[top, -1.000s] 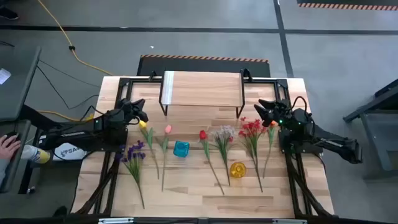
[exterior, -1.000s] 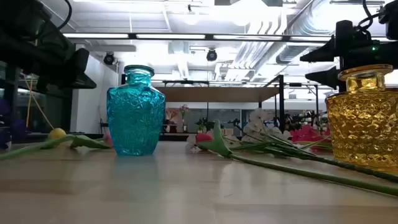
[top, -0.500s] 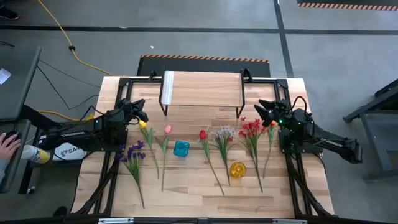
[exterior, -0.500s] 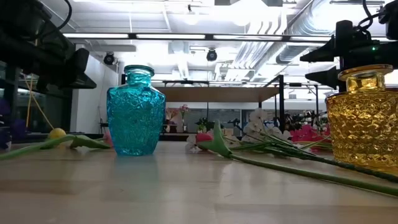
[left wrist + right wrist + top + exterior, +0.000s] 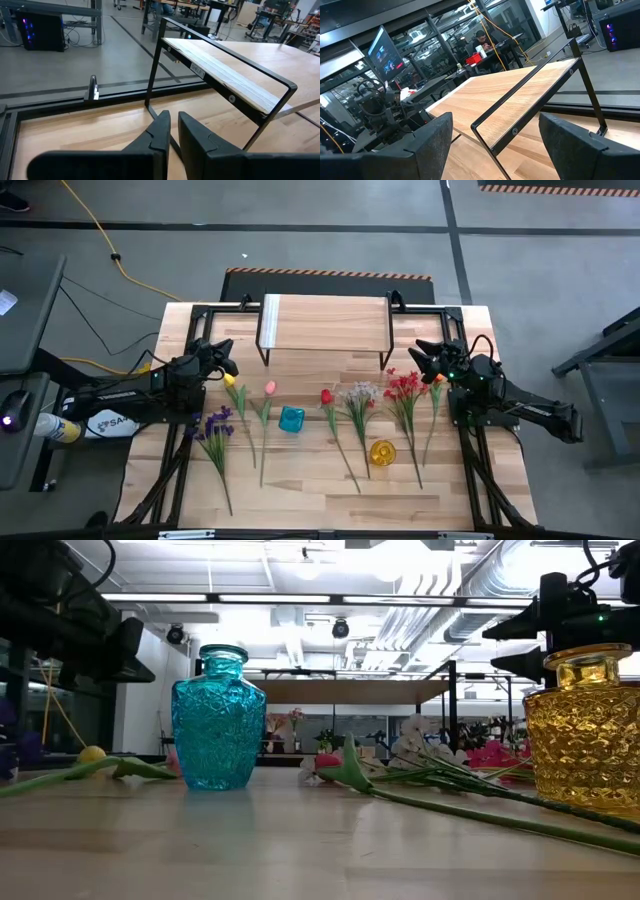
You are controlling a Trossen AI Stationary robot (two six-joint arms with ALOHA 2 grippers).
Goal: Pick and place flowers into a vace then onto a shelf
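Left gripper (image 5: 226,362): clenched, with only a narrow slit between the fingers (image 5: 162,131), grasping nothing. It hovers at the table's (image 5: 300,480) left side. The shelf (image 5: 325,320) stands just ahead of it and toward the table centre. The yellow flower (image 5: 238,402) lies just beside its tip; the purple flower (image 5: 215,435) lies back along the arm.

Right gripper (image 5: 424,357): released, fingers spread wide, empty. It hovers at the table's right side, with the shelf's leg frame (image 5: 535,100) directly ahead. The red flowers (image 5: 404,390) and an orange bloom (image 5: 437,379) lie just beside it.

The remaining flowers lie flat in a row between the two grippers, alongside a blue vase (image 5: 291,419) and a yellow vase (image 5: 382,453). Both vases stand upright and empty.
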